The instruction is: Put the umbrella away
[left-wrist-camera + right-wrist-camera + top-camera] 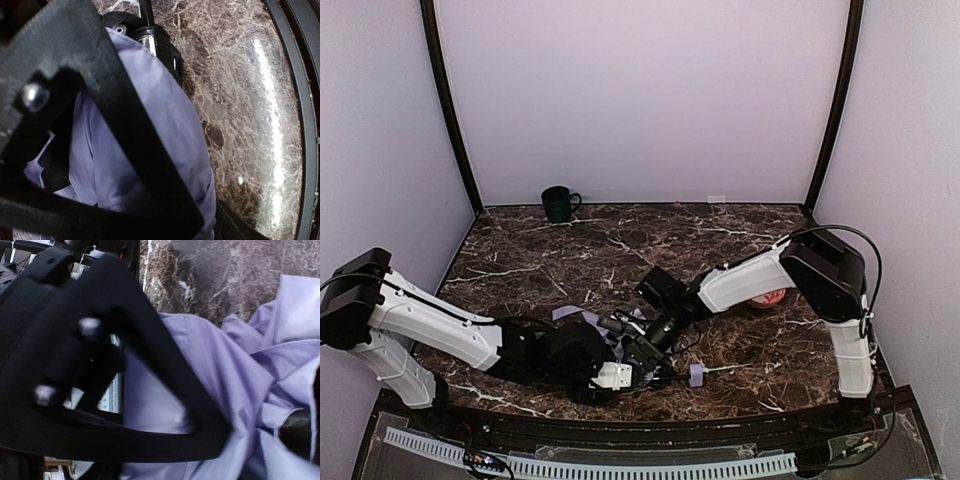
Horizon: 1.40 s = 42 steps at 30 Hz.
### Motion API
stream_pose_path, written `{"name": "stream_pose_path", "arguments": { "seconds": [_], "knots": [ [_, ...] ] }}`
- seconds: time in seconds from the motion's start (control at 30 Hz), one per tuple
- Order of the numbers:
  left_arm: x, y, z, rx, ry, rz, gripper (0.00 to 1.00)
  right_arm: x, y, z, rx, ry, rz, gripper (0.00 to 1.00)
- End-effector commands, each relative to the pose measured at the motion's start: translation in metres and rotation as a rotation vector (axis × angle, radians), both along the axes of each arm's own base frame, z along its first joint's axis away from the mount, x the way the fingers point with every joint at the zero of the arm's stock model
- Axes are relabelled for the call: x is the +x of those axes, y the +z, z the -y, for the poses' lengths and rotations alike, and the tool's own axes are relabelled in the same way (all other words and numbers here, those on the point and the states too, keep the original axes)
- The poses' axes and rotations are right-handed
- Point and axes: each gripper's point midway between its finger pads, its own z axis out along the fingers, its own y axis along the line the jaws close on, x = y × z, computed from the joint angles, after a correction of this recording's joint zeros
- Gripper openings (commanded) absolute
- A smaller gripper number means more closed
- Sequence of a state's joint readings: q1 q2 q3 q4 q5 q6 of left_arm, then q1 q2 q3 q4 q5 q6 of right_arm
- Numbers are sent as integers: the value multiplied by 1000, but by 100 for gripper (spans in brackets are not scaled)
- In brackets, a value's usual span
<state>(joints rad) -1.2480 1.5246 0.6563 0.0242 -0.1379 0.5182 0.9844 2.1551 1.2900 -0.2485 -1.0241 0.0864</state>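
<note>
Tabletop (pixel 740 245): umbrella (pixel 165 130) against L hand (pixel 623 352)

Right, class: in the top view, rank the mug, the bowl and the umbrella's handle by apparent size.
1. mug, clearly largest.
2. bowl and handle: the bowl's visible sliver looks about the same as the handle, so I won't rank them. The right arm hides most of the bowl.

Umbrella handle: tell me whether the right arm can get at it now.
Probably yes: the handle lies uncovered on the table, close beside the right claw, with nothing over it.
</note>
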Motion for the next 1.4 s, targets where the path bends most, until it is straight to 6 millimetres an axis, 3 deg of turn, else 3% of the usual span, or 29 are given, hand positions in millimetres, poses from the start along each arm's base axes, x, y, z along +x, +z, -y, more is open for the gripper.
{"name": "stream_pose_path", "arguments": {
  "seconds": [0.0,0.07,0.17,0.33,0.5,0.63,0.7,0.83,1.0,1.07,1.27,1.37],
  "knots": [
    [-36,-63,-53,286,-7,-210,66,9,-45,32,-235,-152,4,49],
    [-40,-69,-55,314,-20,-236,59,22,-30,26,-187,-199,44,50],
    [-46,-71,-57,332,-35,-264,49,40,-16,36,-172,-273,108,54],
    [-57,-70,-58,340,-78,-320,44,67,27,51,-65,-380,144,59],
    [-60,-69,-56,359,-69,-378,43,76,65,61,-11,-407,238,60],
    [-58,-58,-47,341,1,-505,43,86,80,78,-23,-485,374,59],
    [-53,-51,-41,320,58,-595,40,99,99,92,-10,-586,489,60],
    [-51,-58,-45,366,101,-656,33,103,140,113,131,-706,663,61],
    [-51,-65,-48,394,135,-730,31,79,178,131,279,-711,879,62],
    [-50,-64,-48,394,146,-764,31,60,176,126,295,-643,980,62],
    [-46,-64,-48,398,184,-832,30,-12,126,85,265,-238,1242,61],
    [-48,-65,-50,412,196,-859,28,-30,103,68,216,-86,1375,62]
  ]
}}
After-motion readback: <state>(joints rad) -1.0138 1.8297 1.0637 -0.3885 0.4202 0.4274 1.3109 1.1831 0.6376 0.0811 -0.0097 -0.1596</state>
